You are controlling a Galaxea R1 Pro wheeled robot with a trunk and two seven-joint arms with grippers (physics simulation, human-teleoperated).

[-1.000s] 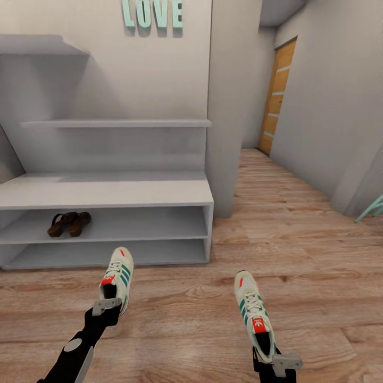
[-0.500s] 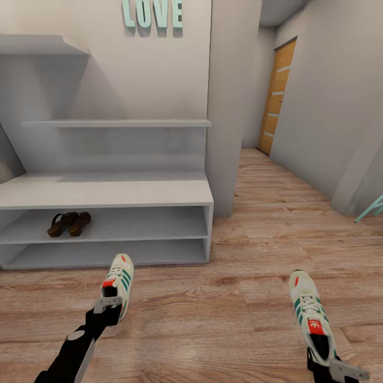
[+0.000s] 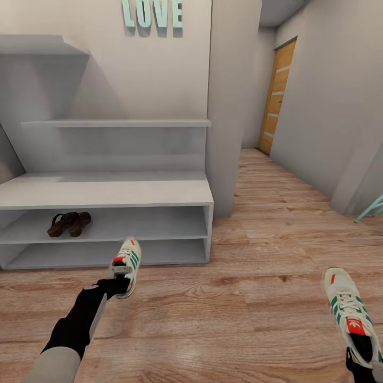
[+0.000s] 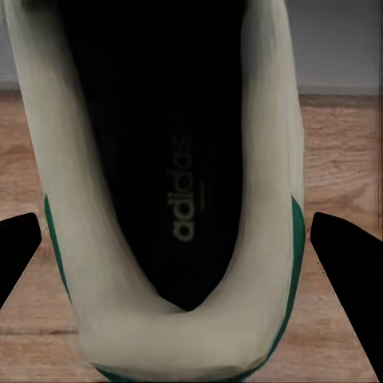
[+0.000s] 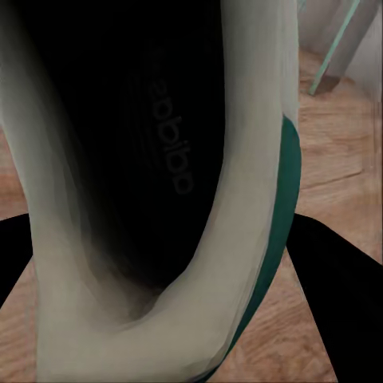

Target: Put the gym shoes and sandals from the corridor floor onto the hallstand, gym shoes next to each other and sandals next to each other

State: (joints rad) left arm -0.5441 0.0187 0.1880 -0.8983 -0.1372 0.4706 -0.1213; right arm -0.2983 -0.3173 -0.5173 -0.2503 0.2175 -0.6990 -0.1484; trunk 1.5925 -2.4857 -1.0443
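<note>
**Two gym shoes held up by their heels in front of the hallstand**

Head view: the left pincer (image 3: 120, 270) grips the heel of the left gym shoe (image 3: 126, 260), which points toe-first toward the hallstand (image 3: 106, 192) and hangs just before its lowest shelf opening, above the corridor floor (image 3: 223, 314). The two sandals (image 3: 68, 223) lie side by side on the hallstand's upper open shelf, toward its far left end. At the lower right corner the right gym shoe (image 3: 348, 316) points away from the robot, well apart from the other shoe; its heel and the right pincer are cut off by the frame edge, so only a dark piece of the arm is visible below the shoe. On the wall above the stepped shelves hang teal LOVE letters (image 3: 152, 13), cropped at the top, and an orange door (image 3: 277, 96) stands down the corridor.

Left wrist view: the left gym shoe (image 4: 171, 183) is seen from behind, its dark insole bearing a brand word. The left pincer's dark fingers (image 4: 351, 271) sit on either side of the heel, closed upon it; their tips are visible beside the shoe.

Right wrist view: the right gym shoe (image 5: 159, 183) shows its dark opening and a green heel trim, blurred at such closeness. The right pincer's fingers (image 5: 335, 295) flank the heel and clamp it. A teal furniture leg (image 5: 339, 44) stands beyond on the floor.
</note>
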